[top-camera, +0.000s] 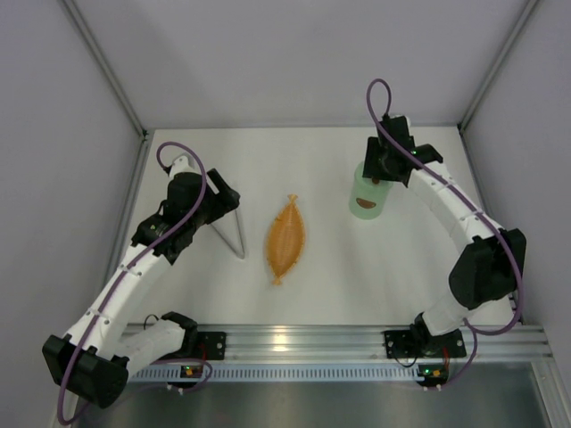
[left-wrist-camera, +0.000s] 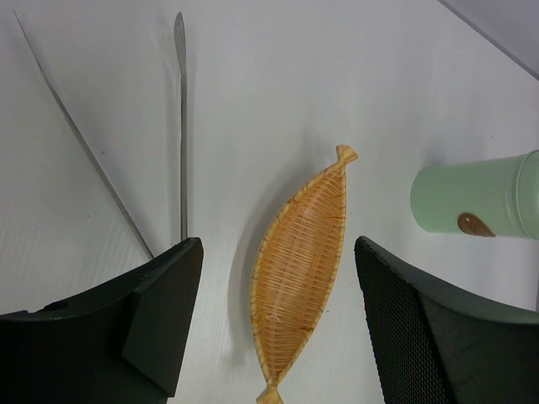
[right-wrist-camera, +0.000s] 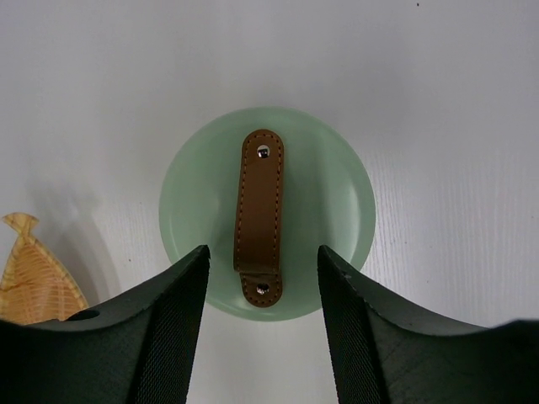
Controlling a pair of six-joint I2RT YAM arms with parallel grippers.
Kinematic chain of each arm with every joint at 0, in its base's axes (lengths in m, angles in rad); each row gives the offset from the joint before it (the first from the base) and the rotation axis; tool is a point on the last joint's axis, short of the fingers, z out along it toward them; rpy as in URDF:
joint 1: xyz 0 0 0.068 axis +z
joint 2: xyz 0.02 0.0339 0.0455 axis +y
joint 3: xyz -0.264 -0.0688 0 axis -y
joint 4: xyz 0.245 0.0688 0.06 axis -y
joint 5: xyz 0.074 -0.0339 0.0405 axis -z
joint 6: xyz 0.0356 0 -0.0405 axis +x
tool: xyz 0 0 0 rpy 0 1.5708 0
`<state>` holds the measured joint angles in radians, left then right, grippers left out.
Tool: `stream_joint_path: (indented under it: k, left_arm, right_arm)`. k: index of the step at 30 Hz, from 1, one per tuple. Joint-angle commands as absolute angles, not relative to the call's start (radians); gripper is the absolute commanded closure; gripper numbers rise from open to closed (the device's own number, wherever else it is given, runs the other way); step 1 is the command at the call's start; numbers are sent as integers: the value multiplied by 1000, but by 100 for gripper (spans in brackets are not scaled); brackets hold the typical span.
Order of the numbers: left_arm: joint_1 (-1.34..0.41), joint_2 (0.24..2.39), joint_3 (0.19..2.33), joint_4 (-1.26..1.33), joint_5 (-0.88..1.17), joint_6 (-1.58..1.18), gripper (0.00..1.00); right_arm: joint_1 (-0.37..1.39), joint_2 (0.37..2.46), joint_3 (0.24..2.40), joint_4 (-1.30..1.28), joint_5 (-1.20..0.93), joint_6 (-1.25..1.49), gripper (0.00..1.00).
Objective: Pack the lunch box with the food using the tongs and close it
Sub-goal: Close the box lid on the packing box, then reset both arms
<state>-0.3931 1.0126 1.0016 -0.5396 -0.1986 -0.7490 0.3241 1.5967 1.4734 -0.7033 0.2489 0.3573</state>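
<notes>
Nothing legible appears: the brown oval mark [left-wrist-camera: 476, 225] on the lunch box [left-wrist-camera: 459, 194] side bears no readable lettering, nor does the brown strap [right-wrist-camera: 259, 215] on its lid [right-wrist-camera: 337, 194].

A matte white worktop [top-camera: 357, 267] is walled on three sides by plain pale grey panels: a back panel [top-camera: 303, 53], a left panel [top-camera: 45, 134] and a right panel [top-camera: 544, 134]. Slim aluminium posts [top-camera: 104, 67] rise from its two far corners. Along its near edge lies a ribbed silver aluminium rail [top-camera: 303, 341] (a bright glare spot sits near its middle), and nearer still a dull grey metal ledge [top-camera: 357, 406]. The light is soft and even, and the shadows are faint.
</notes>
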Motion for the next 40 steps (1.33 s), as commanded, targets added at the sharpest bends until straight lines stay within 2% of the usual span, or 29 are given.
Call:
stream_joint_path:
  k: [1,10,17,20,21,25,29,35,40]
  left_arm:
    - [-388,1005,1045,-531,-202,-741,22]
    - [-388,1006,1054,-531,-198,-729,22]
    - [-388,1017,1075,-531,-183,-715,21]
    - [-388,1022,1086,-523,-173,-707,21]
    - [-388,1028,1095,-515,-158,-698,21]
    - [-394,1066,1146,-509,-80,-646,19]
    - [-411,1103,1218,-512,-51,-595,11]
    - [-417,1146,1265,-489,-6,-552,2]
    - [-429,1161,1276,-463,-6,-543,1]
  right_arm:
    - [305,1528,1526,-739,256,348,46]
    - [305,1430,1568,-726,223,342,43]
    - [305,1306,1539,-680,175,336,28]
    - [305,1232,1502,-652,146,334,11]
    - [305,1189,1471,-635,141,333,1]
    - [305,1059,1346,-555,104,328,1]
    - [305,931,1241,-500,92,333,1]
    - [305,870,1190,-503,106,330,0]
    - [305,871,1204,-508,110,318,1]
